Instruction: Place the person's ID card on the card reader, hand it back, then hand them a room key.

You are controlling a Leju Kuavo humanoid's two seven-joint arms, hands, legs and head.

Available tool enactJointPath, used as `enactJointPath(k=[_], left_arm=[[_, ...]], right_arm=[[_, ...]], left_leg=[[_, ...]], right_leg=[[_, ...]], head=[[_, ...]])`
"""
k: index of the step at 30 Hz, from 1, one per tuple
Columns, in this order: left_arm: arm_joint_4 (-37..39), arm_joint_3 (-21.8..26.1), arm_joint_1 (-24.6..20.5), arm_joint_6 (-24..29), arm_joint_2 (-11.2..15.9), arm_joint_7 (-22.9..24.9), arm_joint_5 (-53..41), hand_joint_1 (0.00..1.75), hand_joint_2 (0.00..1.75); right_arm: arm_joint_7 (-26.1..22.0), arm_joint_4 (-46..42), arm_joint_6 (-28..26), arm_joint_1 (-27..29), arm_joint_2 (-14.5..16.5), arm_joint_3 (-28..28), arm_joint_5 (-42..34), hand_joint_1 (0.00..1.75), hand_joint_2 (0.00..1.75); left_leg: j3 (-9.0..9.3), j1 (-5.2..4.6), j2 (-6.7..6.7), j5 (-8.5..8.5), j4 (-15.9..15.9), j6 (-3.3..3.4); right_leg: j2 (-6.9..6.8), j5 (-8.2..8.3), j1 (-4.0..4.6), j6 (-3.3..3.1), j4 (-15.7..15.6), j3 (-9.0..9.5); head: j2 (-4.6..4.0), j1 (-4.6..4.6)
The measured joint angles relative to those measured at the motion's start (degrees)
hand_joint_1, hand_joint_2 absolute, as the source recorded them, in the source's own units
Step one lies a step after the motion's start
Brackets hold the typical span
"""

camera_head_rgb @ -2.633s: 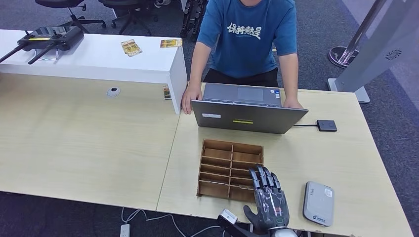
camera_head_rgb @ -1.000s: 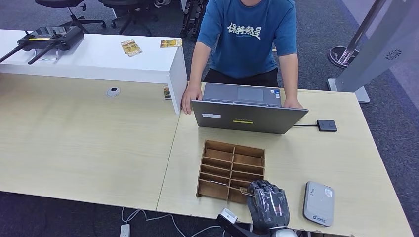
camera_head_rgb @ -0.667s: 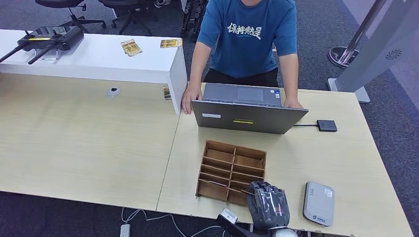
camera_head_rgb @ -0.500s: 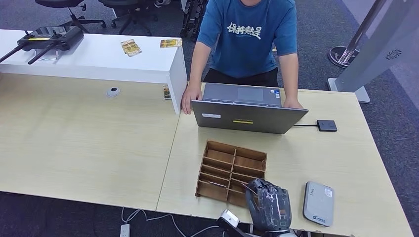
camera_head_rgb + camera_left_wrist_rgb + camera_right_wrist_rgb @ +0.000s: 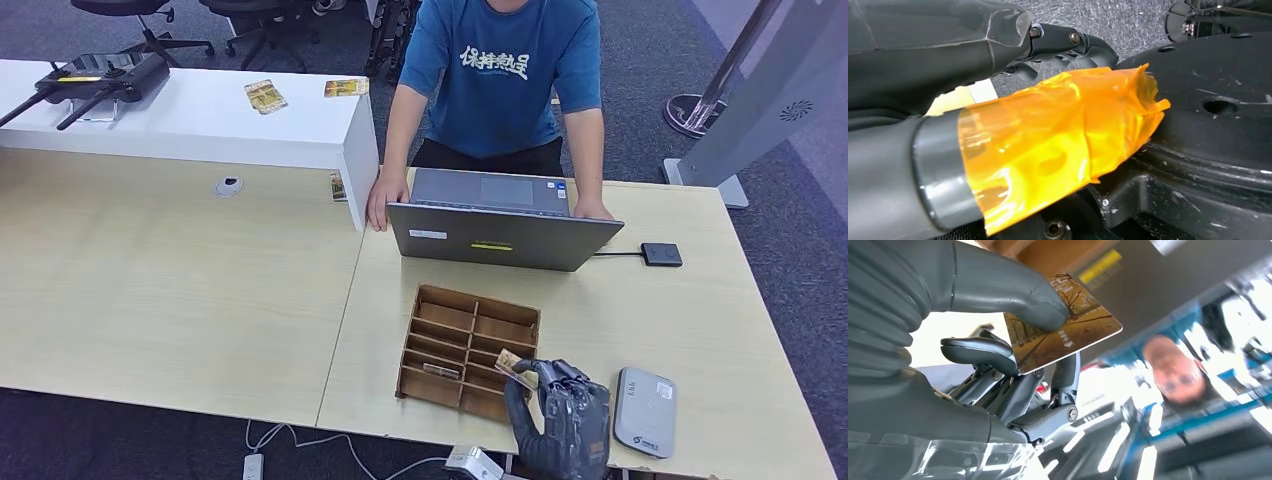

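Observation:
My right hand (image 5: 560, 420) hovers over the near right corner of the wooden divider box (image 5: 440, 305) and pinches a brown room key card (image 5: 516, 368) between thumb and fingers. The right wrist view shows that card (image 5: 1063, 325), printed with trees, under the thumb of my right hand (image 5: 993, 365). The grey card reader (image 5: 645, 411) lies flat just right of this hand near the table's front edge. My left hand (image 5: 998, 75) holds nothing, its thumb wrapped in orange tape, its dark fingers (image 5: 1068, 42) stretched out.
A person in a blue shirt (image 5: 500, 70) stands behind an open laptop (image 5: 495, 235), a hand at each side of it. A small black box (image 5: 661, 254) on a cable lies right of the laptop. A white raised shelf (image 5: 200, 120) carries two cards (image 5: 265, 96).
My right hand went from flat and open over the box to fingers curled in its near slots, then lifted back toward me with a key card pinched. The box shifted slightly.

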Motion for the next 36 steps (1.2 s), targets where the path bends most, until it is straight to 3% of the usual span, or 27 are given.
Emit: enactJointPath(k=[7,15,25,36], left_arm=[[0.0,-0.7,0.0,0.2,0.0,-0.1,0.2,0.00,0.00],[0.0,-2.1,-0.1,-0.1,0.7,-0.1,-0.8,0.00,0.00],[0.0,-4.3,-0.2,-1.0,2.0,-0.1,-2.9,0.00,0.00],[0.0,-6.7,-0.8,-2.6,4.1,0.2,-6.3,0.00,0.00]], right_arm=[[-3.5,-3.4,-0.1,1.1,3.6,-6.4,-2.4,1.75,1.75],[-5.0,-3.4,-0.1,-2.6,5.1,-12.1,-5.1,1.75,1.75],[-4.6,2.1,-0.1,-12.1,5.3,-15.5,-6.5,1.75,1.75],[1.4,15.2,-0.1,-28.0,4.6,-15.6,-3.6,1.75,1.75]], left_leg=[[0.00,-0.01,0.00,0.00,0.0,0.00],[0.01,-0.01,0.00,0.02,0.0,0.01],[0.01,0.00,0.03,0.04,0.0,0.00],[0.03,0.00,0.06,0.14,0.0,-0.02]], right_leg=[[0.01,0.00,0.00,0.00,0.0,0.00],[0.01,0.02,-0.01,0.01,0.0,0.02],[0.05,0.03,-0.01,0.00,0.0,0.01],[0.06,0.09,0.00,-0.01,0.0,0.02]], head=[[0.00,0.00],[0.00,0.01],[0.00,0.00],[0.00,0.02]])
